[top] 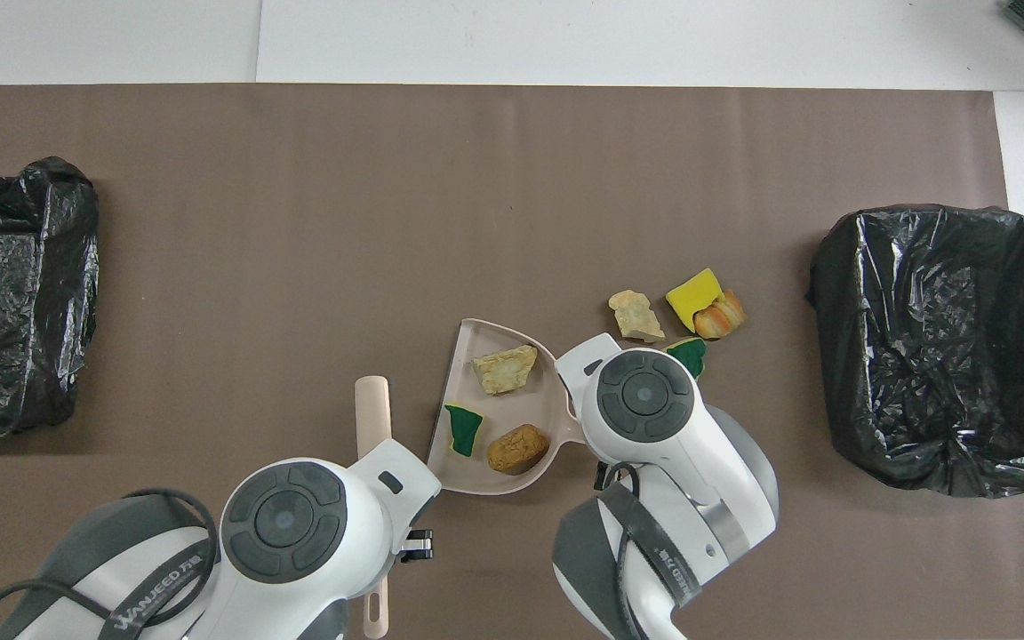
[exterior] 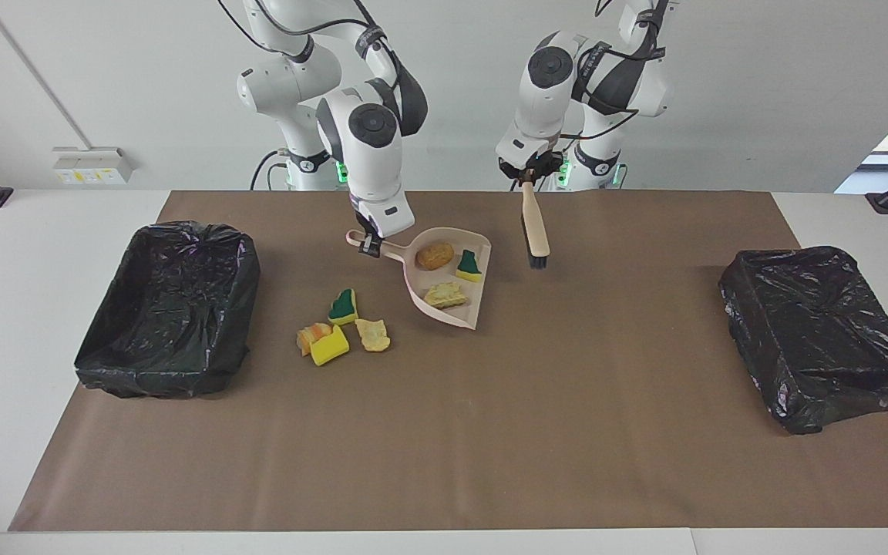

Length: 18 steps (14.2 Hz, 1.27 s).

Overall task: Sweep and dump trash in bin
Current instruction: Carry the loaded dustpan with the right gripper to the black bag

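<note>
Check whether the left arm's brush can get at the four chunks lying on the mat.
Probably not directly: the dustpan, held by the right gripper, sits between the brush in the left gripper and those chunks.
</note>
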Tool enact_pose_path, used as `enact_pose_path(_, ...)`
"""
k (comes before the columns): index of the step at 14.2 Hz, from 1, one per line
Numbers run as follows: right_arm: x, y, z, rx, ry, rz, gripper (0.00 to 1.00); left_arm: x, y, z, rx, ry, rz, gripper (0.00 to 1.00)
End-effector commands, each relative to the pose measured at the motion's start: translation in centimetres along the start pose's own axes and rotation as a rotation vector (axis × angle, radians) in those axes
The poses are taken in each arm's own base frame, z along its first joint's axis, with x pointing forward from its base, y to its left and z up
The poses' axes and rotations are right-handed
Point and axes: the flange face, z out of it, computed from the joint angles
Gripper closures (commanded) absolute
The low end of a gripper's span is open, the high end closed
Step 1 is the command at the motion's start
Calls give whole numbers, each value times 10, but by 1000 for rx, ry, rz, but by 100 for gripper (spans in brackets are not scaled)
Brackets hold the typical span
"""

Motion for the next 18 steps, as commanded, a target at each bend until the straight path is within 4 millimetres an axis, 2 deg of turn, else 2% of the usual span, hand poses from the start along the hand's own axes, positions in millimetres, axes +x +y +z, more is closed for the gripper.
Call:
enact_pose_path(1, -49, 14, -30, -2, 36, -23, 100, -38, 17, 27, 14, 55, 3, 100)
enact_pose_path(3, -101, 33, -47, -12, 54, -16, 100, -59, 34, 52, 19, 67, 29, 100)
enact_pose_path(6, -184, 73, -65, -20, 74, -53, 100, -85, 61, 82, 8, 102, 2, 100)
enact_pose_path(8, -240, 94, -66, -3, 82, -26, 100, -83, 65, 96, 10, 102, -3, 100)
enact_pose_path(10, -286, 118, -72, -3, 76, -30, 100, -82, 66, 98, 4, 89, 1, 100)
enact_pose_path(12, -323, 138, -92, -3, 51, -6, 100, -81, 66, 100, -1, 71, -9, 100)
enact_pose_path(14, -368, 156, -104, 10, 6, -15, 100, -78, 66, 102, -21, 40, 1, 100)
enact_pose_path(17, -440, 165, -110, -8, -64, -92, 100, -67, 63, 104, -33, 11, 0, 100)
enact_pose_path(18, -462, 164, -111, -11, -87, -92, 100, -66, 63, 103, -34, 10, 9, 92)
